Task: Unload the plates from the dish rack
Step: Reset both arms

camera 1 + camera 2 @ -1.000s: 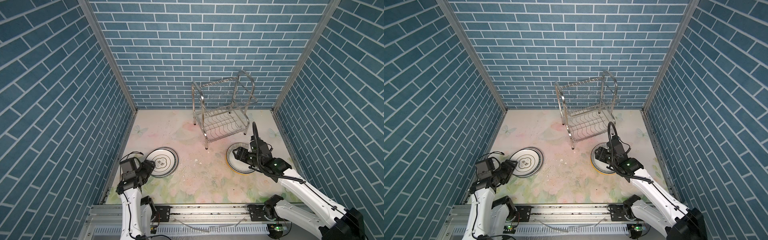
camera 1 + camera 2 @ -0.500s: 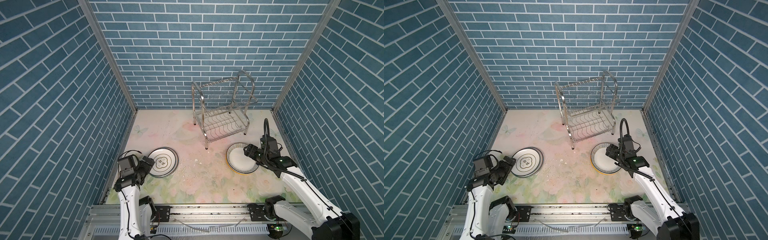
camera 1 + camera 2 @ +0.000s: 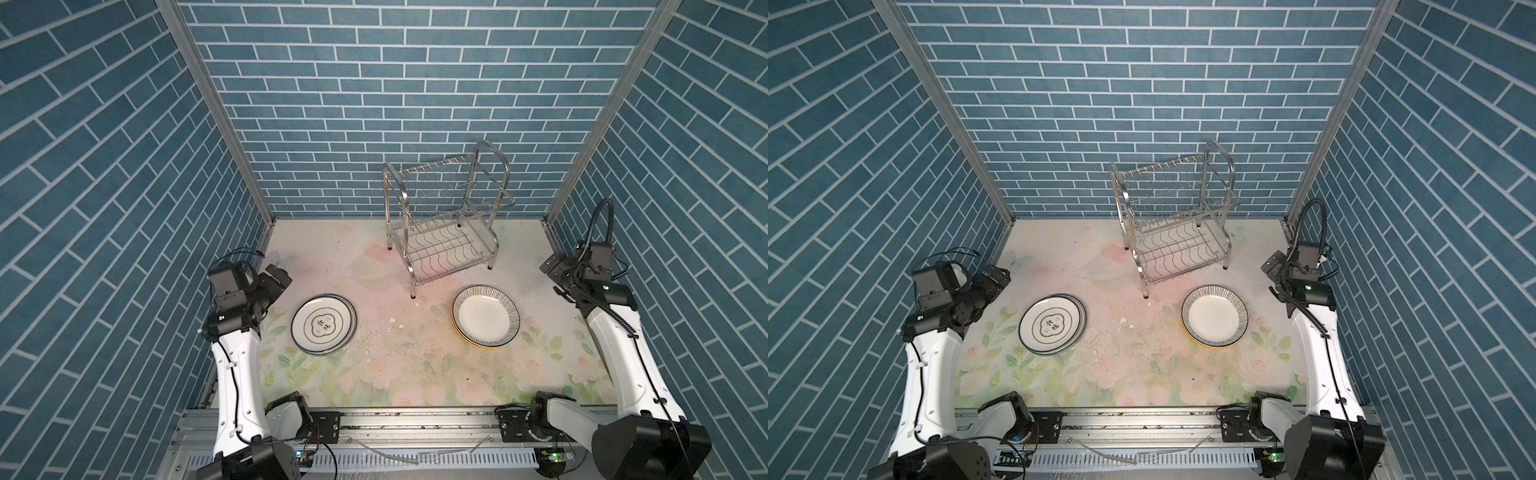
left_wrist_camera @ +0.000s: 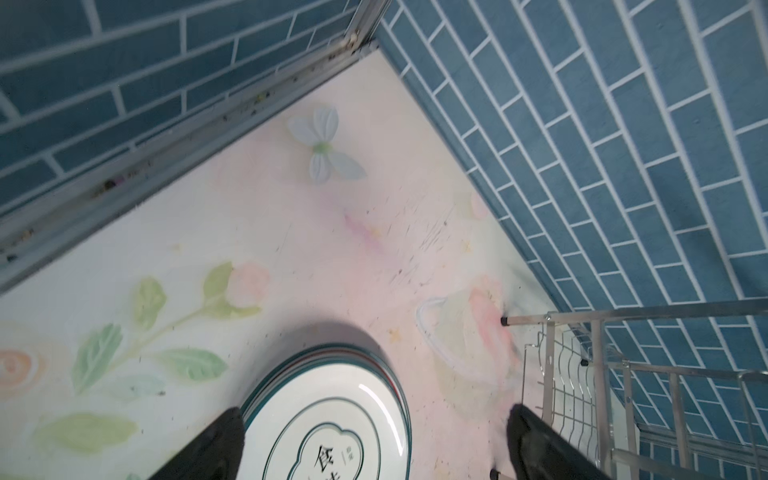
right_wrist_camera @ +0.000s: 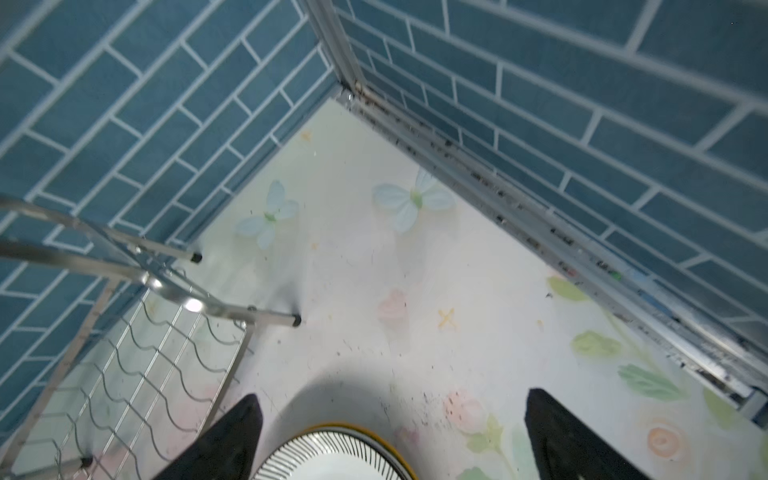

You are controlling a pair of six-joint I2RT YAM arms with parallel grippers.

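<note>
Standing upright, dish rack (image 3: 446,249) long axis left-right, slightly skewed; plates (image 3: 324,325) flat; left pincer (image 4: 374,444), right pincer (image 5: 395,436) spread.

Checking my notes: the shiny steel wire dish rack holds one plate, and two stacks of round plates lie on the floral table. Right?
No: in both top views the shiny steel wire dish rack holds no plate. The green-banded stack and striped stack lie on the floral table.

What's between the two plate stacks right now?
Nothing but floral mat dotted with small crumbs, between the green-banded stack and the striped stack, as both top views show. A front foot of the dish rack stands just behind that line.
</note>
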